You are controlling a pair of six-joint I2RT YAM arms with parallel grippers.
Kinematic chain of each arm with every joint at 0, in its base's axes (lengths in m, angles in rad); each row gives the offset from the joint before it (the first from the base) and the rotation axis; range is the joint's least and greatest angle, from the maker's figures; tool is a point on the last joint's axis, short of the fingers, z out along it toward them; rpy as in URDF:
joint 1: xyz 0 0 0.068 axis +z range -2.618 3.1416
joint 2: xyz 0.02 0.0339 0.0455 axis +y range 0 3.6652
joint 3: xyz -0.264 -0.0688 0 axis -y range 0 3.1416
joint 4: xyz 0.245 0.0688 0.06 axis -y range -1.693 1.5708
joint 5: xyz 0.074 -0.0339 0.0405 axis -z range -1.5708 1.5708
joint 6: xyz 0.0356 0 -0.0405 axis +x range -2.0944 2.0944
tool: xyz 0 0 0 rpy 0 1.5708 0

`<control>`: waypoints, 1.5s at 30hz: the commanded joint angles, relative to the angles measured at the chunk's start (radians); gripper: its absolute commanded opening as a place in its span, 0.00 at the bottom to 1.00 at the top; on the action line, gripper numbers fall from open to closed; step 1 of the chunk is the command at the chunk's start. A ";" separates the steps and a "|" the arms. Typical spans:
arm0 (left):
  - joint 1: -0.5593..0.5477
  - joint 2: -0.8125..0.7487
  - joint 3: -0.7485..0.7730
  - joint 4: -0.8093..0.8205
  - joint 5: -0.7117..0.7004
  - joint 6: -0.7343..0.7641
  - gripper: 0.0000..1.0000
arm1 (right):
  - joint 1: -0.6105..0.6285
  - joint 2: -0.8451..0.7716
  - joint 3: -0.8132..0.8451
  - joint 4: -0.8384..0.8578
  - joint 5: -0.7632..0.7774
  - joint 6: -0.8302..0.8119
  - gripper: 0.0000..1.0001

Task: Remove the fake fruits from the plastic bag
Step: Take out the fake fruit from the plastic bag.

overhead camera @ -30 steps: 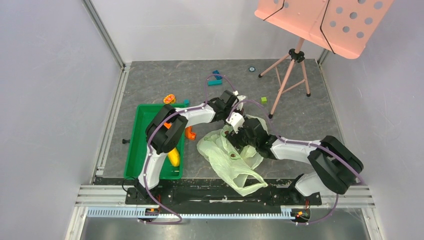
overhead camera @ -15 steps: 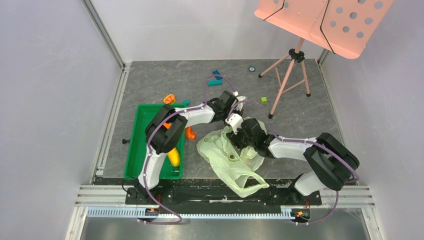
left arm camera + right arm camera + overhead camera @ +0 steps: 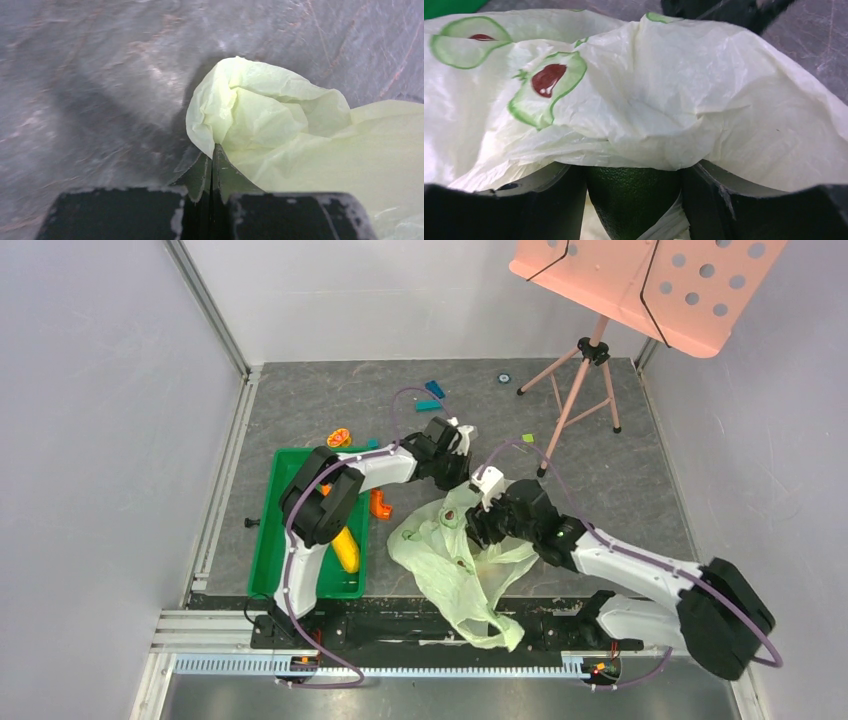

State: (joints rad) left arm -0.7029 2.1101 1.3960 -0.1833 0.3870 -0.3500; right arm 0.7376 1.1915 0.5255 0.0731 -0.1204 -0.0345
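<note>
Top external view, left to right: green tray (image 3: 285,475) holding a yellow fruit (image 3: 346,552); left gripper (image 3: 212,150) pinching the plastic bag (image 3: 450,560) rim; right gripper (image 3: 634,172) under the film, clamped on the dark green avocado (image 3: 631,205). Extraction step; next, likely, withdraw it without snagging the film.

The avocado (image 3: 634,200) in my grip has pebbled, faintly glossy dark green skin; the plastic bag (image 3: 659,100) looks thin, crinkly, translucent.

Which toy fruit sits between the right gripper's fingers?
The dark green avocado-like plastic fruit, between its fingers; the oblong yellow one lies in the green tray.
</note>
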 commanded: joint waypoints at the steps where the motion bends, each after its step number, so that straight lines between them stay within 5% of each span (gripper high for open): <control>1: 0.042 -0.058 -0.033 0.004 -0.063 -0.046 0.02 | 0.002 -0.146 -0.056 -0.045 -0.089 0.070 0.33; 14: 0.103 -0.095 -0.089 0.029 -0.099 -0.068 0.02 | 0.002 -0.400 -0.105 -0.152 -0.168 0.093 0.33; 27: 0.130 -0.097 -0.112 0.044 -0.118 -0.078 0.02 | 0.003 -0.524 -0.109 -0.125 -0.428 0.092 0.35; 45: 0.140 -0.094 -0.132 0.056 -0.141 -0.089 0.02 | 0.002 -0.669 0.099 -0.141 -0.393 0.189 0.38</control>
State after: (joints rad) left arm -0.5888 2.0346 1.2797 -0.1360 0.3237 -0.4316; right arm 0.7349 0.5713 0.5304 -0.0971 -0.5026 0.1146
